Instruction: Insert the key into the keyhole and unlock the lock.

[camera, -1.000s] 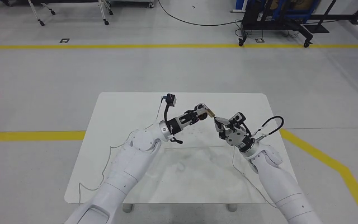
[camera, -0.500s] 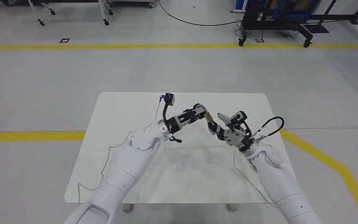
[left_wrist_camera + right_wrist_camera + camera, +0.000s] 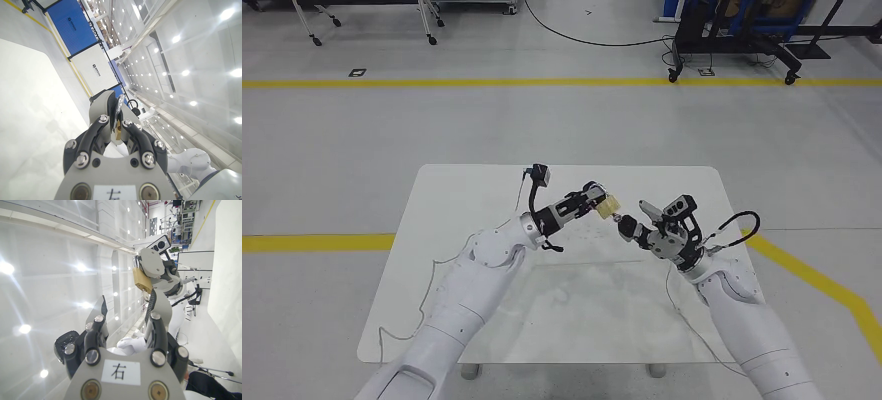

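Observation:
A brass padlock (image 3: 609, 207) hangs above the white table (image 3: 462, 200), near its far middle. My left gripper (image 3: 594, 200) is shut on it. Its silver shackle (image 3: 119, 106) sits between the left gripper's (image 3: 116, 102) pads, and its brass body sticks out past them. From the right wrist I see the padlock (image 3: 141, 279) with a small silver key (image 3: 145, 295) sticking out of its bottom. My right gripper (image 3: 127, 303) is open, one fingertip (image 3: 152, 298) right beside the key. In the top view the right gripper (image 3: 630, 228) is just right of the lock.
Both arms meet over the table's far half. A black cable (image 3: 732, 225) loops off the right wrist. The table's right edge (image 3: 727, 200) is close behind the right arm. Grey floor with yellow lines surrounds the table.
The left gripper has shifted the padlock slightly left. The right hand has turned, and its wrist has swung to the right, away from the lock.

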Tool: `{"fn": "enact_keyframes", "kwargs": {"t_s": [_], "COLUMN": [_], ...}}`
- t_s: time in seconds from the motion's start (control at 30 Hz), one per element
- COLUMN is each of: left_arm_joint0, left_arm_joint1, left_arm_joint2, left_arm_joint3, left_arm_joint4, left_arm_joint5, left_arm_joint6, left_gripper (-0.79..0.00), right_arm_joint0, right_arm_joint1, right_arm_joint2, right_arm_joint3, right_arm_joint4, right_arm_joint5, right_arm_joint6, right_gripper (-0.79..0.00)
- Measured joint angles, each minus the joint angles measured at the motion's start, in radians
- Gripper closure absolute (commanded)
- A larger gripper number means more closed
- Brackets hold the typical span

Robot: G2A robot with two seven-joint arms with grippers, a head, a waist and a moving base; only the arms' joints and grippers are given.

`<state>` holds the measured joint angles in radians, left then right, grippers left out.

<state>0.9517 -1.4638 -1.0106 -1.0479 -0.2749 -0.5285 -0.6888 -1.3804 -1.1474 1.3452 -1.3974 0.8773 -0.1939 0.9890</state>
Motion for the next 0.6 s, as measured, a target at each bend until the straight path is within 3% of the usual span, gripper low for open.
{"fn": "enact_keyframes", "kwargs": {"t_s": [0.1, 0.2, 0.43, 0.6], "left_arm_joint0": [-0.005, -0.020, -0.070, -0.091], "left_arm_joint1": [0.001, 0.002, 0.010, 0.017], "left_arm_joint2": [0.000, 0.009, 0.050, 0.086], "left_arm_joint3": [0.009, 0.030, 0.070, 0.088], "left_arm_joint4": [0.012, 0.051, 0.271, 0.494], "left_arm_joint5": [0.037, 0.111, 0.245, 0.335], "left_arm_joint6": [0.002, 0.016, 0.032, 0.111], "left_gripper": [0.000, 0.000, 0.000, 0.000], "right_arm_joint0": [-0.016, -0.033, -0.032, -0.032], "right_arm_joint1": [0.009, 0.011, 0.011, 0.011], "right_arm_joint2": [0.040, 0.072, 0.070, 0.070], "right_arm_joint3": [-0.018, -0.029, -0.028, -0.028], "right_arm_joint4": [-0.123, -0.138, -0.135, -0.135], "right_arm_joint5": [-0.090, -0.159, -0.153, -0.153], "right_arm_joint6": [-0.042, -0.075, -0.073, -0.073], "right_gripper": [-0.785, -0.785, -0.785, -0.785]}}
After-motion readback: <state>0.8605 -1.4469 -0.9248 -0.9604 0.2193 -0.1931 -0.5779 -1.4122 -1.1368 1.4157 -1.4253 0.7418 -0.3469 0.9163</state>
